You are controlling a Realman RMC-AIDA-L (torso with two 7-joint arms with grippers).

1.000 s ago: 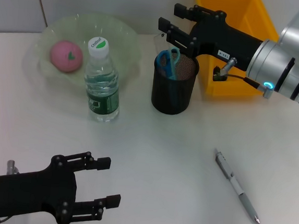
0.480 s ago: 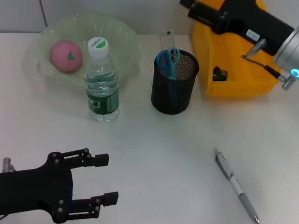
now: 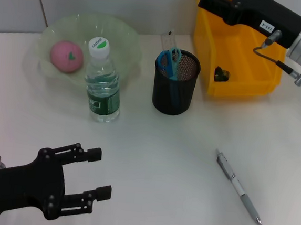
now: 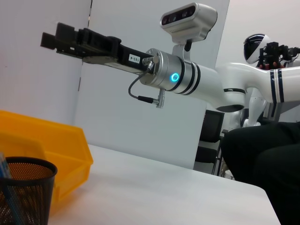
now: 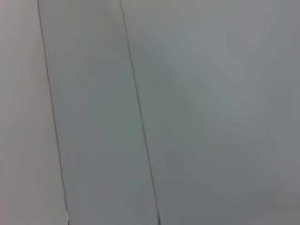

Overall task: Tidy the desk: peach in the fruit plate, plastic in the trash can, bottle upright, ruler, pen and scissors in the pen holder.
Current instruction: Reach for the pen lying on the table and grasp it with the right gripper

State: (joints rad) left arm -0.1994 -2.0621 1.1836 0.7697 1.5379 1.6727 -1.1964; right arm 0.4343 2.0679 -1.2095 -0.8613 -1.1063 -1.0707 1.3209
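A pink peach [image 3: 67, 56] lies in the pale green fruit plate [image 3: 123, 36]. In front of the plate the bottle [image 3: 103, 82] stands upright. The black mesh pen holder [image 3: 175, 88] holds blue scissors [image 3: 169, 61] and a clear ruler [image 3: 168, 40]. On the table at the right lies a silver pen [image 3: 238, 187]. The yellow bin [image 3: 248, 84] contains a small dark scrap [image 3: 221, 73]. My left gripper [image 3: 95, 173] hovers open and empty at the near left. My right gripper [image 4: 58, 37] is raised high over the bin, holding nothing.
The pen holder [image 4: 23, 187] and yellow bin [image 4: 51, 150] also show in the left wrist view under my right arm [image 4: 173, 77]. White table stretches between the bottle and the pen. The right wrist view shows only a grey wall.
My right arm has lifted up and back from the pen holder to above the yellow bin. The left gripper has moved a little up and to the left.
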